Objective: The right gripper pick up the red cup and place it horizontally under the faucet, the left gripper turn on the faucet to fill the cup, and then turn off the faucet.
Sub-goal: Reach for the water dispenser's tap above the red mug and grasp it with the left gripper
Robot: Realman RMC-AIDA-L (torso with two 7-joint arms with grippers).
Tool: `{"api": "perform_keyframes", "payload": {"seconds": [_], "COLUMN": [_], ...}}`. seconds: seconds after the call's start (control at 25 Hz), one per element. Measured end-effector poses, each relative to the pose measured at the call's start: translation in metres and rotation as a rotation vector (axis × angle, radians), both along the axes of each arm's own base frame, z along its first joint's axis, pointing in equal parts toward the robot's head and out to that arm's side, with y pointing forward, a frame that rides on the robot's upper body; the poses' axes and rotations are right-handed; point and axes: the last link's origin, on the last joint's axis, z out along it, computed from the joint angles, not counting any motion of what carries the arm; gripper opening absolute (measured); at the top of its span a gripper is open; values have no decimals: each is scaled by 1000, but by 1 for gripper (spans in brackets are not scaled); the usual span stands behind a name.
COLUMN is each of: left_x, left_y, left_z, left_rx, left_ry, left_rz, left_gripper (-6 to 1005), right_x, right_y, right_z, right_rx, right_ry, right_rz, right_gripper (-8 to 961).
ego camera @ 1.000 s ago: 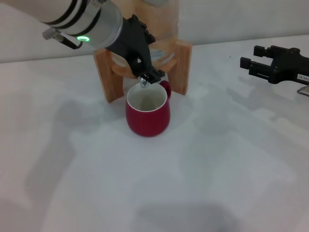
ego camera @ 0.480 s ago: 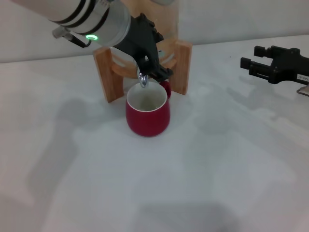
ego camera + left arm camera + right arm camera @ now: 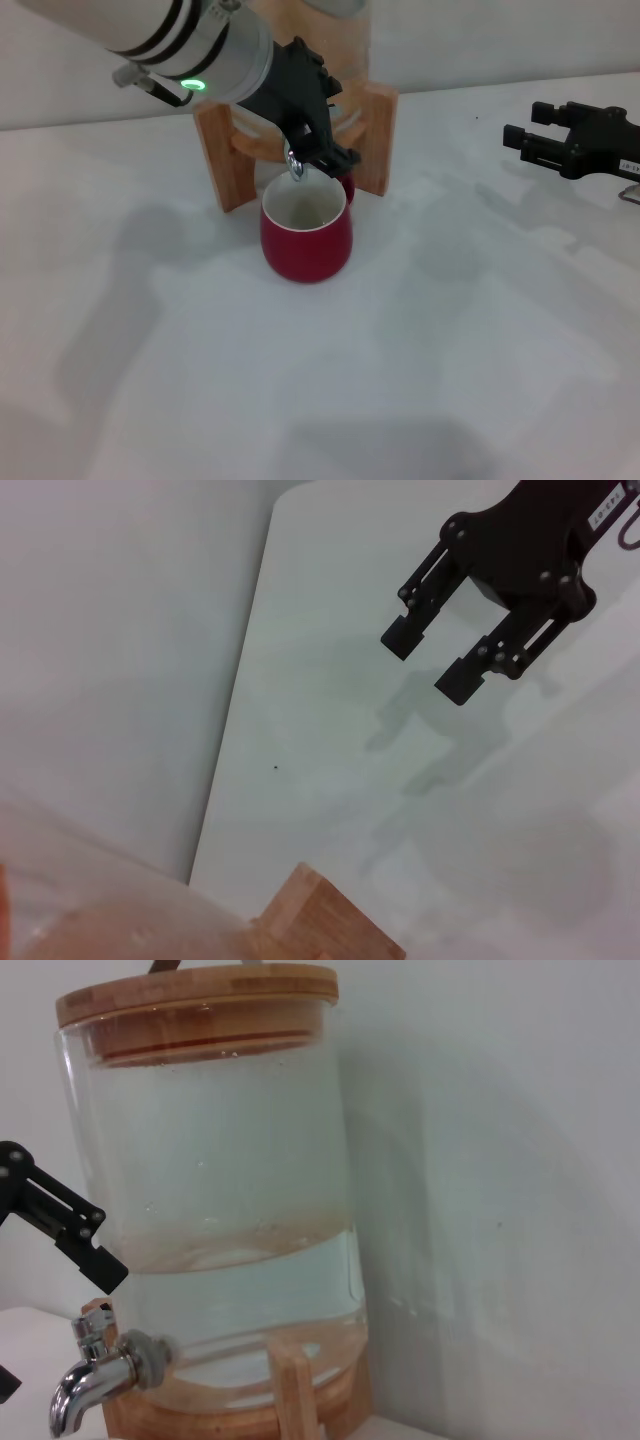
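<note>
From the head view, the left hand [image 3: 322, 152] reaches down from the upper left on its silver arm with the green ring, its black fingers right at the faucet [image 3: 295, 170], above the rim of the red cup [image 3: 305, 236]; whether the fingers are pinched on the lever or merely beside it I cannot tell. The cup stands upright on the white surface [image 3: 400, 360] directly beneath the spout, in front of the gap between the legs of the wooden stand [image 3: 218, 160], its handle turned back toward the stand. The right hand [image 3: 520, 128] rests well apart at the far right edge, fingers spread and holding nothing. In the left wrist view, the right hand [image 3: 432, 660] shows farther off above the surface, its two fingers plainly parted, and a corner of the wooden stand [image 3: 325, 920] sits at the frame's edge. In the right wrist view, the clear dispenser [image 3: 230, 1210] is about half full of water under a wooden lid [image 3: 200, 1000], the chrome faucet [image 3: 95, 1375] juts from its base, and a black finger [image 3: 60, 1225] of the left hand hangs just above it.
</note>
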Motion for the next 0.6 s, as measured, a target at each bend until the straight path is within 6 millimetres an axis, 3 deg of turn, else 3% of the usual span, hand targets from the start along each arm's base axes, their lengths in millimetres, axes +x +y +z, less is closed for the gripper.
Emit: {"api": "perform_keyframes", "payload": {"seconds": [0.6], "left_x": [-9], "left_y": [0], "left_z": [0], "left_rx": [1], "left_ry": [-2], "left_rz": [27], "left_gripper": [797], "right_x": [1], "right_y": [0], "right_z": [0], "right_rx": [-1], "right_ry": [-1], "right_rz": [-3], "right_gripper": [576]}}
